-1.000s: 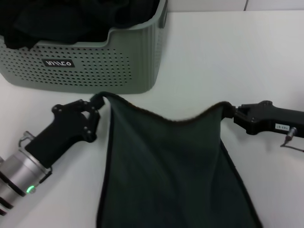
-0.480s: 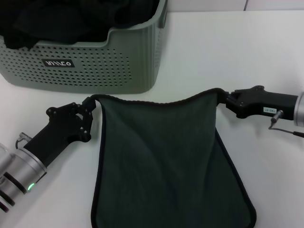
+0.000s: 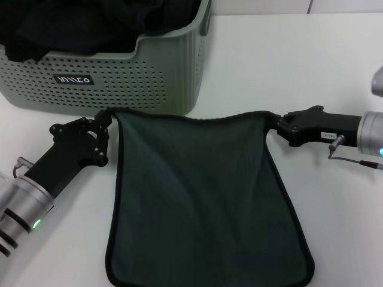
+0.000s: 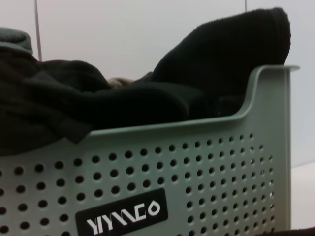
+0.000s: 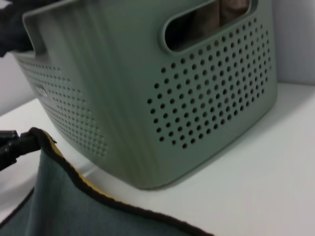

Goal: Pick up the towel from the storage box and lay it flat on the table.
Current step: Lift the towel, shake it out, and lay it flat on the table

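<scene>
One storage box point(image 3: 119, 89) holds black cloths point(image 3: 90, 24); before it, left gripper point(image 3: 106, 118) and right gripper point(image 3: 274, 122) fingers each pinch one towel point(image 3: 197, 197) corner over the tabletop point(image 3: 287, 66).

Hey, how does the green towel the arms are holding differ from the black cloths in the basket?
The towel is dark green with black stitched edging and a yellow underside peeking out in the right wrist view; the black cloths are plain black. The towel is spread out over the table, pinched at its two far corners by the left gripper and right gripper; the cloths lie bunched in the storage box. Both are soft fabric.
</scene>
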You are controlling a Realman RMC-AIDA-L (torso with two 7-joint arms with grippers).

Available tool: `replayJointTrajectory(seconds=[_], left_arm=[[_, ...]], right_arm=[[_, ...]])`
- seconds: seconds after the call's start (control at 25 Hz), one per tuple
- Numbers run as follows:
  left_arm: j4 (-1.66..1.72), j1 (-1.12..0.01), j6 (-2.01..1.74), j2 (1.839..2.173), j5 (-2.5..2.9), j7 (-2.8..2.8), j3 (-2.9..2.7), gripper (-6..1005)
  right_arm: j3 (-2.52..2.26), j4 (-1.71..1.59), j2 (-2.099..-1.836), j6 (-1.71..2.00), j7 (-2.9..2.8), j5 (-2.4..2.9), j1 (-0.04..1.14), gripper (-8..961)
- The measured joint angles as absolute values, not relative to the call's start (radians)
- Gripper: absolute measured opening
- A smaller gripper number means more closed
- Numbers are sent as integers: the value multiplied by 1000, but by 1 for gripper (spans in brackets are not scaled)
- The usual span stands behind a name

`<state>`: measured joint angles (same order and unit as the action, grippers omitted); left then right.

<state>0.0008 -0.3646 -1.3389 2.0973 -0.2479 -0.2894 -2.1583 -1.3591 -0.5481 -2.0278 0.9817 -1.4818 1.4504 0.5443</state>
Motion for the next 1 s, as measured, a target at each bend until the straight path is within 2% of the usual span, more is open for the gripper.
replayJointTrajectory(seconds=[1.0], left_arm=[[87,-385,-1079,2103,-258,-118,-2158,109]], right_arm=[[-1453,-553,-2028,849,-1477,1384,558,10]])
